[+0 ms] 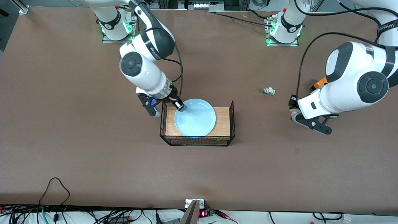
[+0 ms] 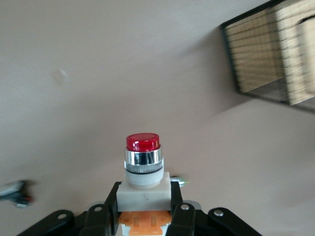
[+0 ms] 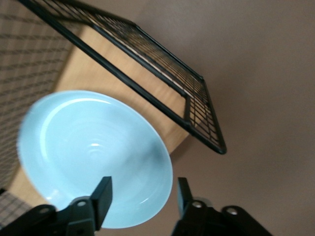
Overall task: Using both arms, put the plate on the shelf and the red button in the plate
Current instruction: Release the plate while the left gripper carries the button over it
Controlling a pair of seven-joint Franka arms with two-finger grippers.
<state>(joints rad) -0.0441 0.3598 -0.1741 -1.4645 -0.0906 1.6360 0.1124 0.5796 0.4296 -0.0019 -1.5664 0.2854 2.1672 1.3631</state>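
Note:
The pale-blue plate (image 1: 195, 117) lies flat on a wooden board inside a black wire basket. My right gripper (image 1: 167, 109) is open at the plate's rim toward the right arm's end. In the right wrist view the right gripper (image 3: 143, 194) has one finger over the plate (image 3: 88, 152) and the other outside the rim. My left gripper (image 1: 294, 116) hangs over bare table toward the left arm's end. It is shut on the red button (image 2: 142, 142), gripping its white body, red cap pointing away from the left gripper (image 2: 144, 195).
The wire basket (image 1: 232, 119) with its wooden board (image 1: 222, 122) stands mid-table; it also shows in the left wrist view (image 2: 261, 59) and the right wrist view (image 3: 197, 98). A green-tipped white switch (image 1: 268, 91) lies between basket and left arm. An orange box (image 1: 320, 83) peeks out by the left arm.

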